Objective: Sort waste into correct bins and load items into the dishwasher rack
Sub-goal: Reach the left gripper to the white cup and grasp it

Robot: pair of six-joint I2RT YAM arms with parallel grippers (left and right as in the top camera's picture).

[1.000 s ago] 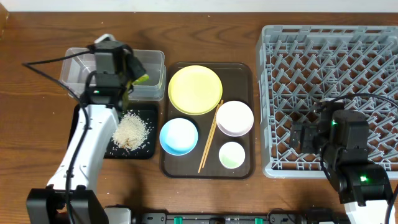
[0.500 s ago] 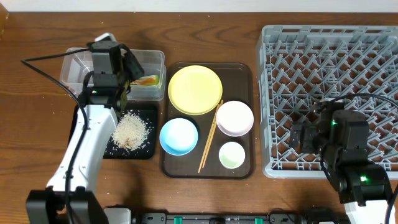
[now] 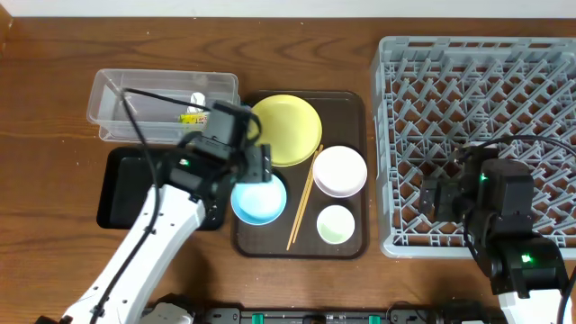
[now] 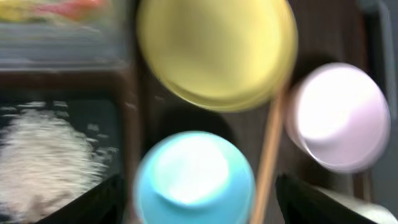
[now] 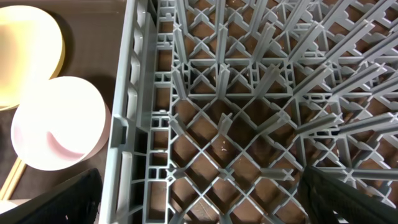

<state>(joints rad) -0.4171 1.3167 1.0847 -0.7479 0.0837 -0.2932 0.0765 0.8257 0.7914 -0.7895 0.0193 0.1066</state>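
My left gripper (image 3: 256,169) hangs open and empty over the blue bowl (image 3: 259,200) on the brown tray (image 3: 351,108). In the left wrist view its fingers (image 4: 93,202) flank the blue bowl (image 4: 194,177). Beyond that bowl are the yellow plate (image 4: 214,50), a pink bowl (image 4: 339,115) and chopsticks (image 4: 270,162). A wrapper (image 3: 192,115) lies in the clear bin (image 3: 162,94). Rice (image 4: 43,162) lies in a heap on the black tray (image 3: 126,189). My right gripper (image 5: 199,193) is open and empty above the grey dishwasher rack (image 3: 477,135), near its left wall.
A small green cup (image 3: 336,223) stands at the front right of the brown tray. In the overhead view my left arm hides the rice. The rack's upright tines (image 5: 261,81) stick up under my right gripper.
My left gripper opened over the clear bin, left the wrapper there, and swung right and forward to above the blue bowl. The right arm has not moved.
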